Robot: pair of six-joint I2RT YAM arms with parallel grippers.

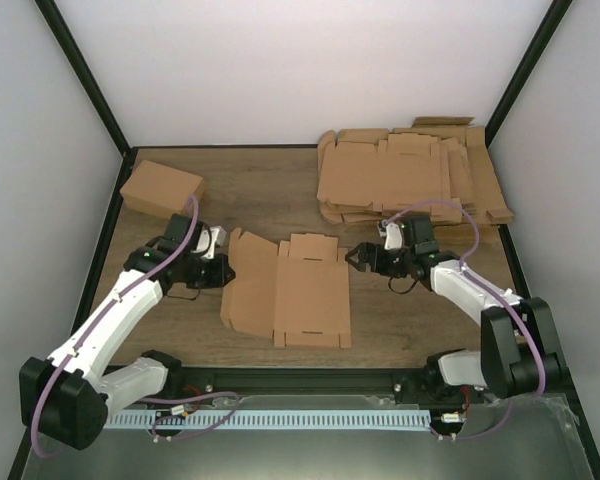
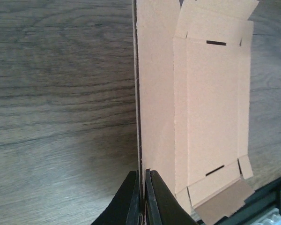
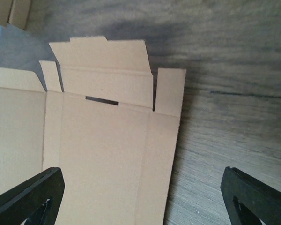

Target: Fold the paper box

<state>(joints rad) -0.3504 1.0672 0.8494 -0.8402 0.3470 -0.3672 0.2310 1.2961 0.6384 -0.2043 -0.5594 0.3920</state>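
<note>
The paper box (image 1: pixel 305 300) lies mostly flat between both tools. The left tool (image 2: pixel 143 178) is pinched tight on its lifted side. The right tool (image 1: pixel 357 258) gapes wide, empty. Most folds are not done.

one unfolded paper box (image 1: pixel 298 292), one folded cardboard box (image 1: pixel 161 189), one pile of flat blanks (image 1: pixel 410 175), two robot arms (image 1: pixel 120 310) (image 1: pixel 480 295)

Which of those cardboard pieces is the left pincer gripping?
The lone spread-out paper box in the middle; the left pincer pinches its left edge. The stack of blanks and the closed box sit untouched far back.
</note>
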